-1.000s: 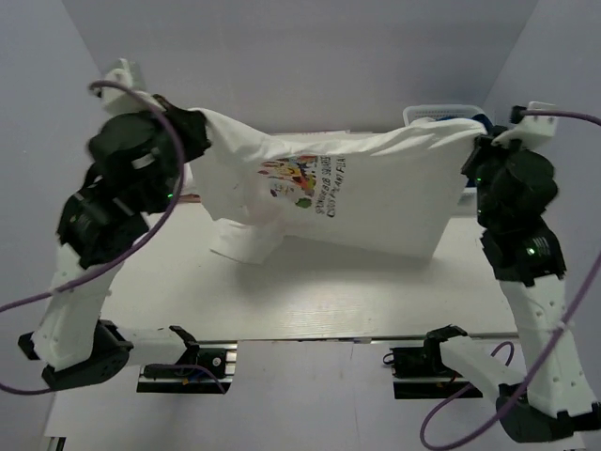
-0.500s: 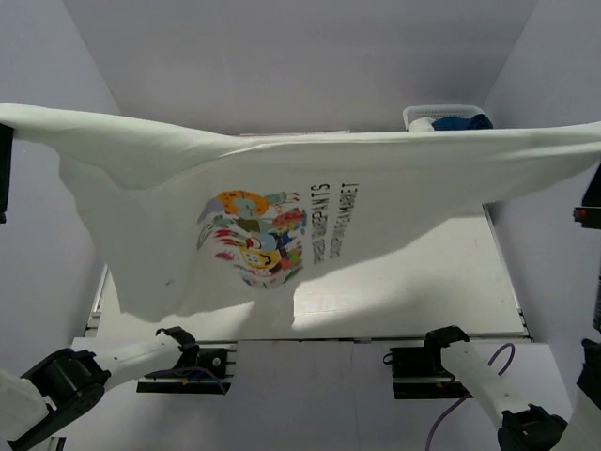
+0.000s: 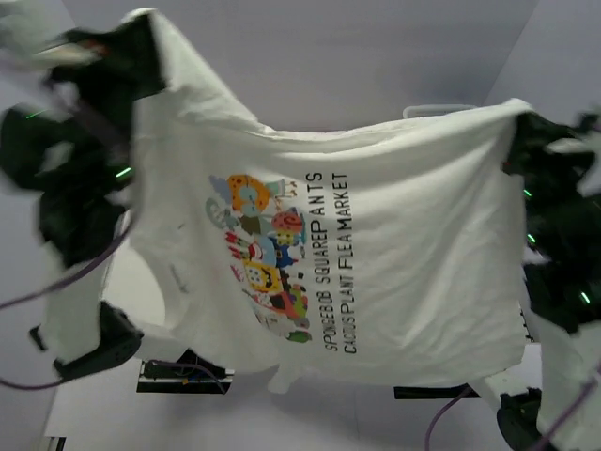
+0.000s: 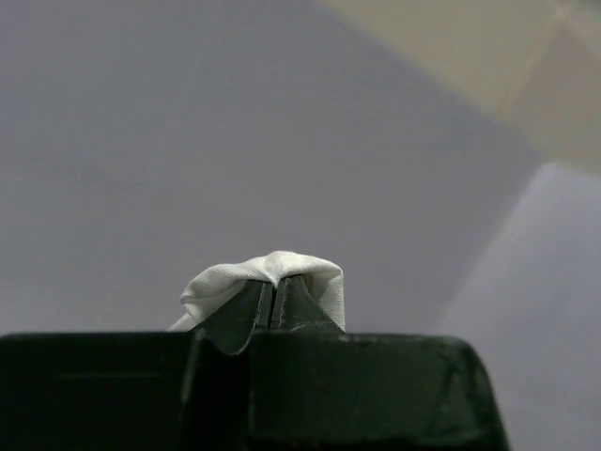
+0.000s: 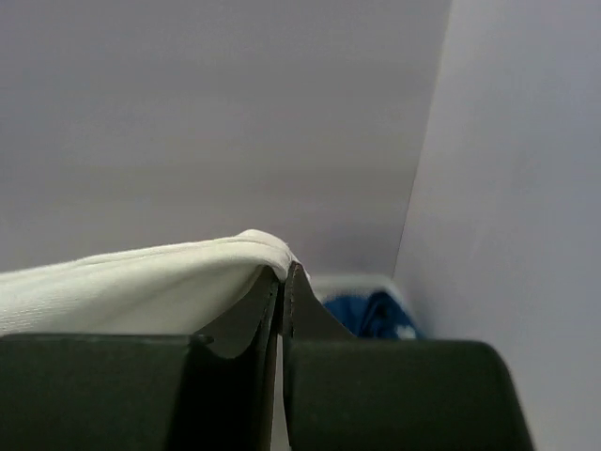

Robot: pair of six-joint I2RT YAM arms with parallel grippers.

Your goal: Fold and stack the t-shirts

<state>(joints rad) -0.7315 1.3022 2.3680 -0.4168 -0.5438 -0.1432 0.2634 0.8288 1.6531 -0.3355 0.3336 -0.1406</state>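
**A:** Where is your t-shirt (image 3: 394,244) relative to the grippers?

**B:** It hangs below both of them, up in the air and spread like a curtain. Your left gripper (image 4: 272,301) is pinched tight on a bunched white corner. Your right gripper (image 5: 282,282) is closed just as narrowly on the opposite corner of the top edge.

**A:** Which way does its length run?

**B:** The held edge runs left to right between your arms, with the left end higher than the right. The print lies sideways, so you can take it that collar-to-hem also runs left to right. Neither arm is nearer, since each holds one end.

**A:** And below it?

**B:** The cloth hides most of the worktop (image 3: 139,282), and only a sliver shows at the left. The basket (image 3: 441,109) sits in the far right corner behind the top edge, so you would lay the shirt down in front of it.

**A:** How does the shirt look?

**B:** It is white and fairly flat, with the coloured cartoon and text facing the top camera. There are soft wrinkles and a small loose flap at the bottom edge. Your lower edge hangs free, so it will likely touch down first.
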